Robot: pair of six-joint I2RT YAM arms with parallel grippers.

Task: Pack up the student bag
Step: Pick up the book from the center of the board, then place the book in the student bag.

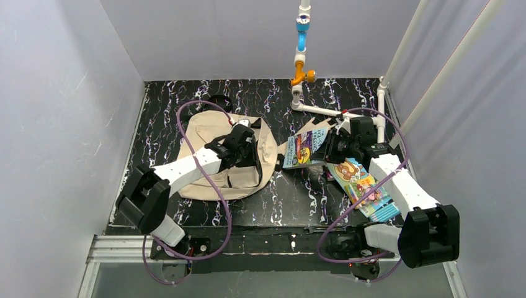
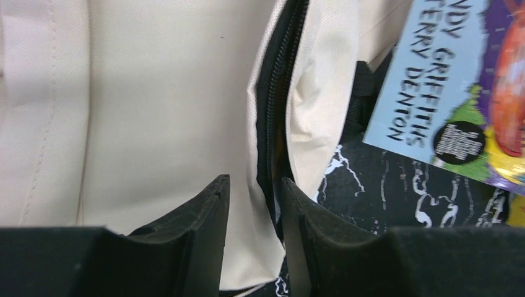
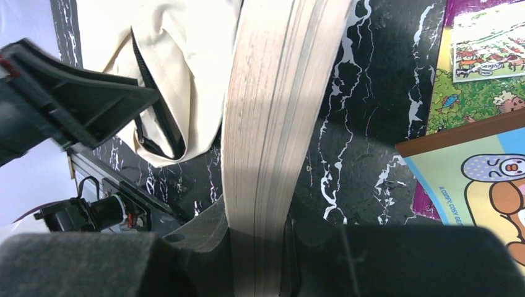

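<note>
Now, at lower middle, the right gripper (image 3: 257, 229) clamps a book (image 3: 278, 111); the left gripper (image 2: 255, 185) straddles the zipper edge (image 2: 272, 124) of the student bag (image 2: 155, 111), whether gripping I cannot tell.

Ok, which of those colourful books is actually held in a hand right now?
The blue and purple Andy Griffiths book, clamped edge-on in the right hand beside the beige bag. The cartoon pig book lies flat on the table under that arm.
</note>
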